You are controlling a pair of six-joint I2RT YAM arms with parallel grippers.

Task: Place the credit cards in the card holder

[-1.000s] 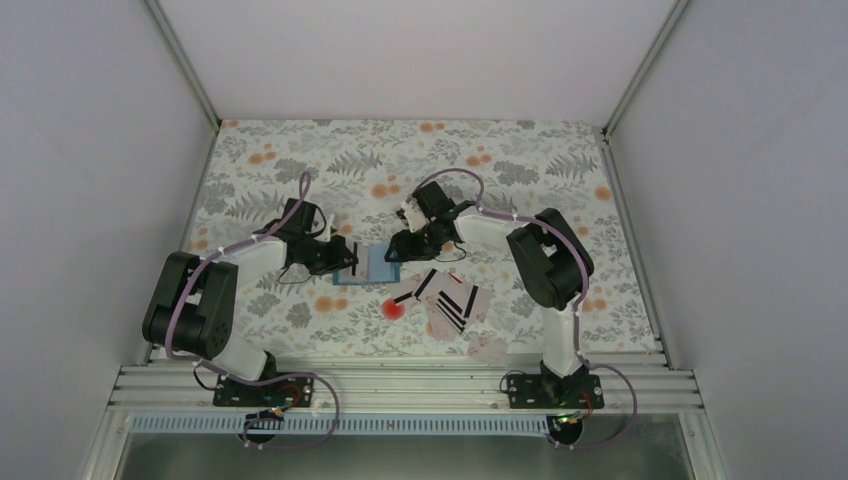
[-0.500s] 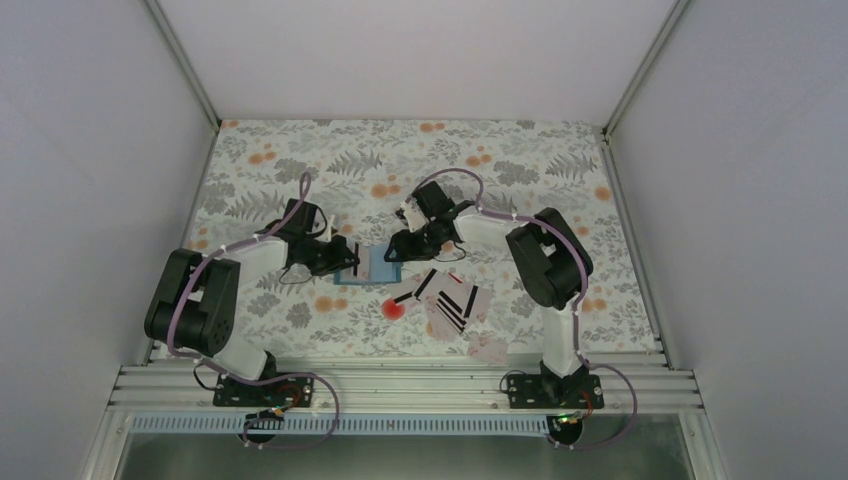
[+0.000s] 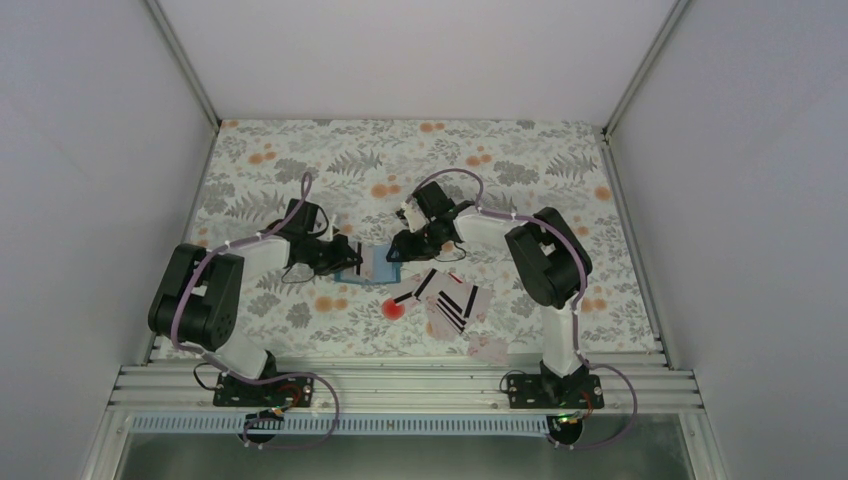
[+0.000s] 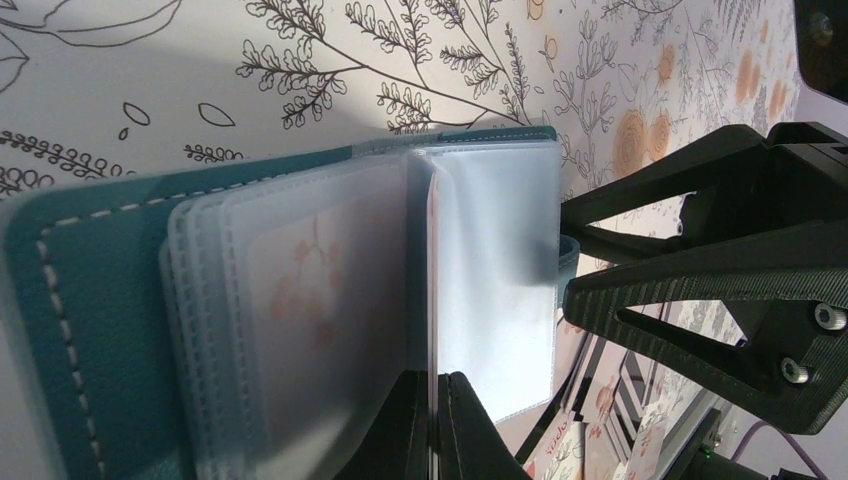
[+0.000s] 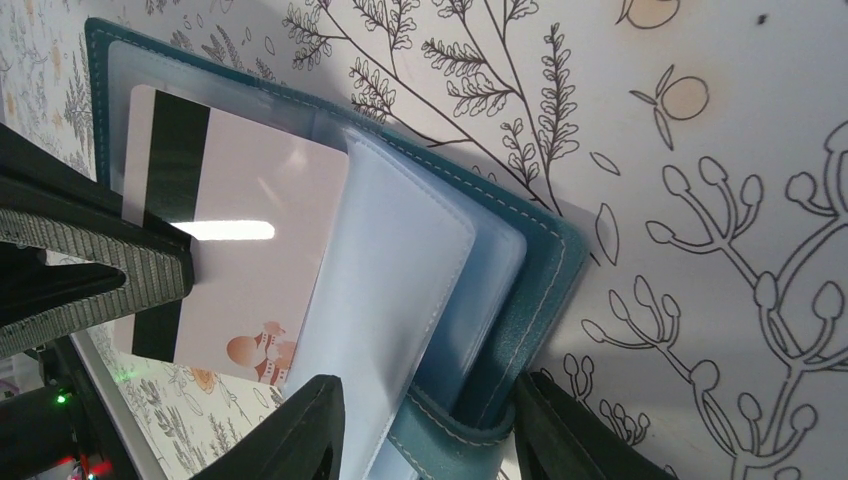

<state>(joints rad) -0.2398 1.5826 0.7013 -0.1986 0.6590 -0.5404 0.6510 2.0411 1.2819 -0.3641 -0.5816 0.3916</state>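
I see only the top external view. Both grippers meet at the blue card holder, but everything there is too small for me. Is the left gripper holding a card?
Observer: Yes. In the left wrist view the left gripper is shut on the thin edge of a credit card.
Operator: Is that card inside the holder?
Observer: No. The right wrist view shows its far end beside the clear sleeves of the card holder, not between them.
Operator: What does the right gripper do?
Observer: The right gripper has one finger on each side of the holder's opposite edge, with the cover and some sleeves between them.
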